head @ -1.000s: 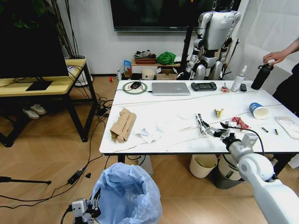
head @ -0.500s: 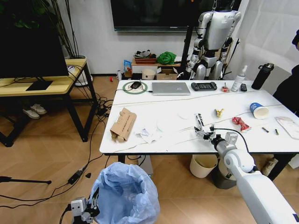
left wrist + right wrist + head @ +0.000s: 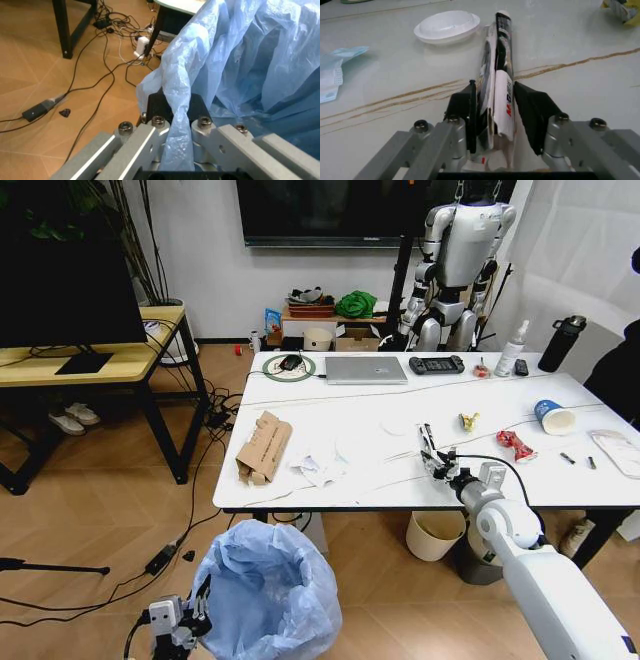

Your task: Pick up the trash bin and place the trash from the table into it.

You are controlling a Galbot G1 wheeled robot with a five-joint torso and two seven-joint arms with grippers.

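Note:
The trash bin (image 3: 268,590), lined with a crinkled light-blue bag, hangs low before the table (image 3: 300,495). My left gripper (image 3: 200,608) (image 3: 174,108) is shut on a fold of the bag's rim. My right gripper (image 3: 437,463) (image 3: 495,101) sits on the marble top near the front edge, closing on a flattened black-and-white packet (image 3: 500,48) standing on edge. More trash lies around: torn cardboard (image 3: 262,447), crumpled paper (image 3: 318,468), a white lid (image 3: 447,26), a yellow wrapper (image 3: 467,420), a red wrapper (image 3: 515,444), a blue-white cup (image 3: 553,417).
A laptop (image 3: 365,369), a game controller (image 3: 436,364), a spray bottle (image 3: 512,350) and a black bottle (image 3: 562,343) line the table's far edge. A cream bin (image 3: 435,535) stands under the table. A yellow-wood desk (image 3: 90,360) is at left; cables lie across the floor.
My right gripper came down and left to the packet and is closing on it. A person's hand at the black bottle has withdrawn. The bin and left gripper barely shifted.

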